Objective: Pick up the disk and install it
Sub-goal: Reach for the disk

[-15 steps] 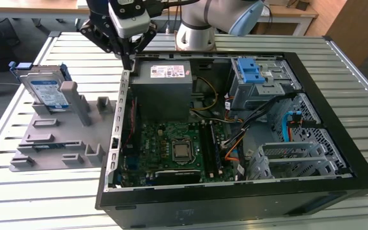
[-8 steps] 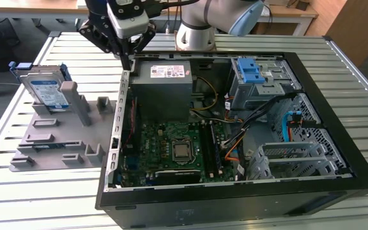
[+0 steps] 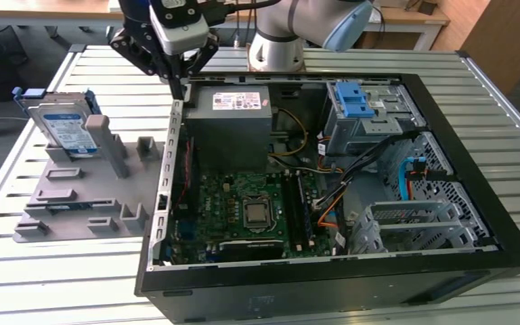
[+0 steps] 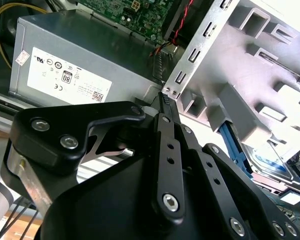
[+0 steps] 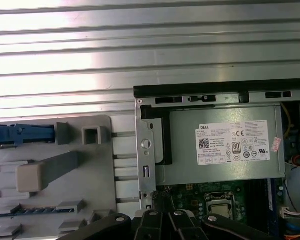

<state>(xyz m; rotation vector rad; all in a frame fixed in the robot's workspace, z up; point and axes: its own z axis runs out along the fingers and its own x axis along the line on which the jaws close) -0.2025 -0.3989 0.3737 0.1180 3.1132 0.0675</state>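
One disk (image 3: 64, 128), not yet picked. It stands on edge in a slot of the grey fixture tray (image 3: 70, 203), well off to the side of the pincer (image 3: 179, 91) and lower than it. The blue carrier edge (image 5: 22, 134) shows in the first wrist view.

The pincer's fingers are pressed together and hold nothing. It hangs right above the side wall of the computer case (image 3: 332, 277), with the tips almost at the wall's top corner in the second wrist view (image 4: 165, 97).

Step, as I judge it: the approach to the pick, with install untouched. A grasp would call for the fingers spread and lined up over the disk's upper edge, clear of the tray's posts.

Contents: the tray holds the disk and a thin strip like a memory module. In the case, the power supply (image 3: 233, 115) sits just beyond the pincer and the motherboard (image 3: 242, 210) below that. The drive cage (image 3: 373, 125) with its blue latch (image 3: 355, 98) is far across from the pincer; I can't tell whether its bay is free.
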